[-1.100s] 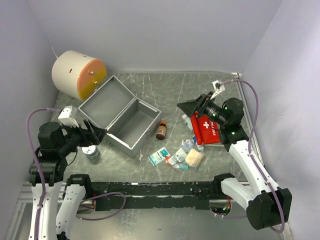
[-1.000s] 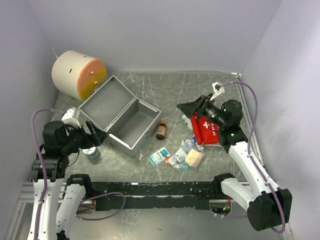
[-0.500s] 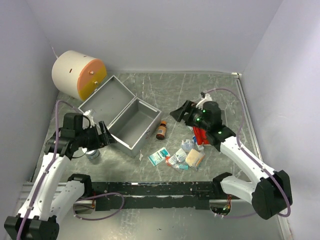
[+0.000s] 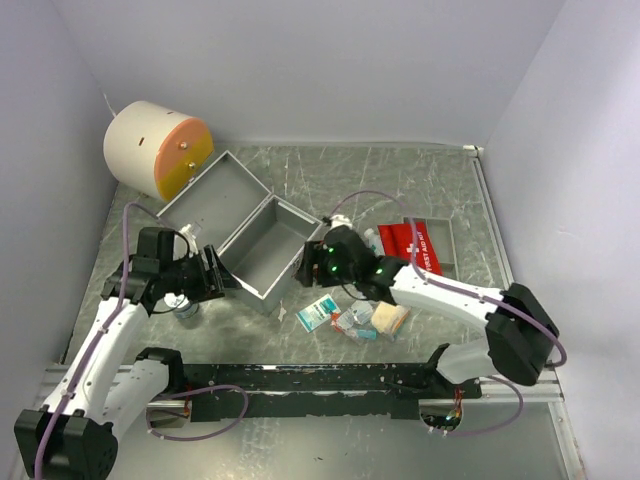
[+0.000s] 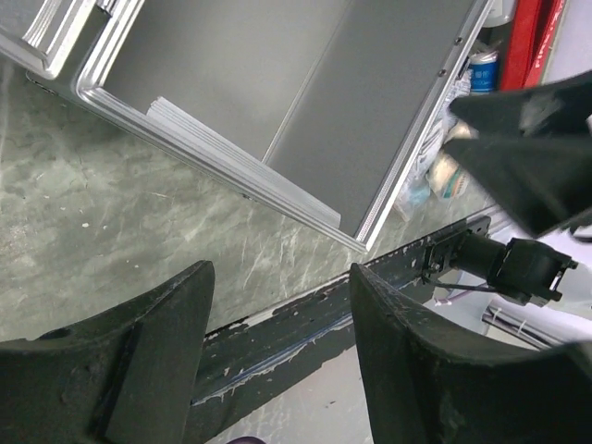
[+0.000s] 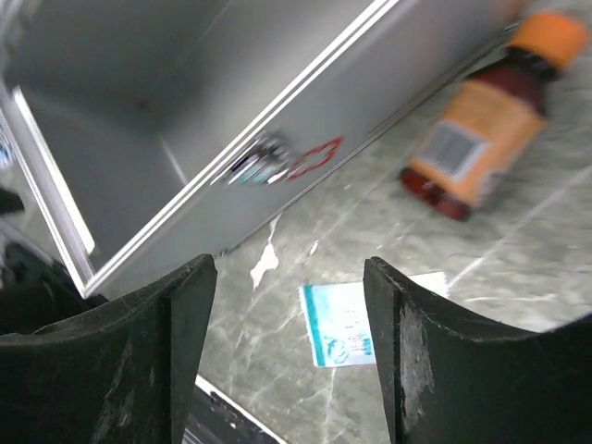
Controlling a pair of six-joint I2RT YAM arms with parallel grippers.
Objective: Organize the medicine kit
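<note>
**Both grippers open near the metal case**

The right gripper [image 6: 289, 277], fingers spread and empty, hangs by the front wall of the open metal case [image 4: 262, 255]. The brown bottle [image 6: 481, 148] lies just beside its fingers, and a teal packet [image 6: 356, 326] lies between them. The left gripper [image 5: 282, 287], also spread and empty, faces the case's near corner.

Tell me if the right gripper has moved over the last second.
Yes. The right gripper swung left, away from the red first-aid pouch, and now hangs open at the grey case's front wall, near the brown bottle.
</note>
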